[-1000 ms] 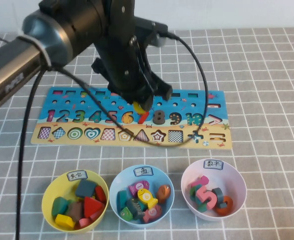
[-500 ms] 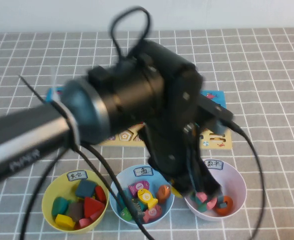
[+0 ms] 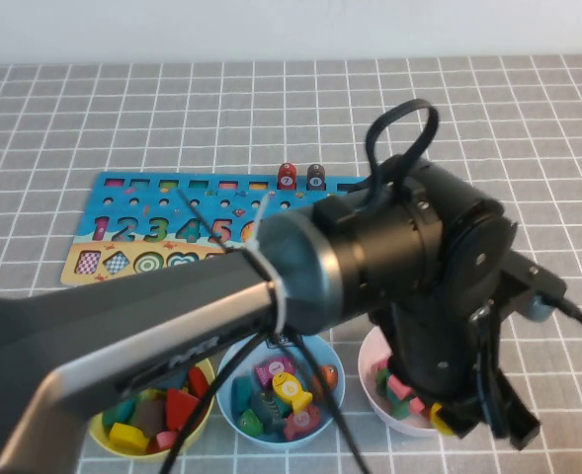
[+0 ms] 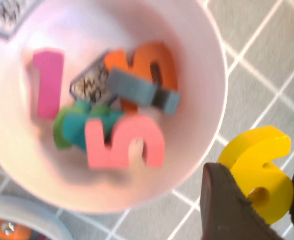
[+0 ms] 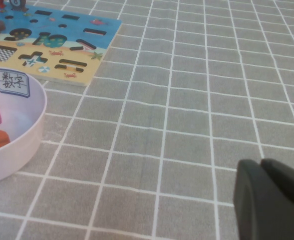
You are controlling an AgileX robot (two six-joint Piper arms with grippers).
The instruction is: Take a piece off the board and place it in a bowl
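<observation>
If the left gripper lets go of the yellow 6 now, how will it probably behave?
Held by the left gripper, the yellow 6 looks chunky and rigid, so probably drops without bending. It hangs beside the pink bowl's rim, so it may land outside. Right gripper is parked.

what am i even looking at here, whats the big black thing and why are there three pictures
The big black thing is a robot's left arm, seen from a raised camera behind it. The other two pictures come from small cameras on each arm's wrist.

On the grey checked table lie a blue puzzle board with number cut-outs and three bowls: yellow, light blue and pale pink, each holding toy pieces.

The left gripper is shut on a yellow number 6, which sits just outside the pink bowl's rim in the wrist view, not yet dropped in.

The right gripper is off to the side above bare table, holding nothing, fingers closed.
</observation>
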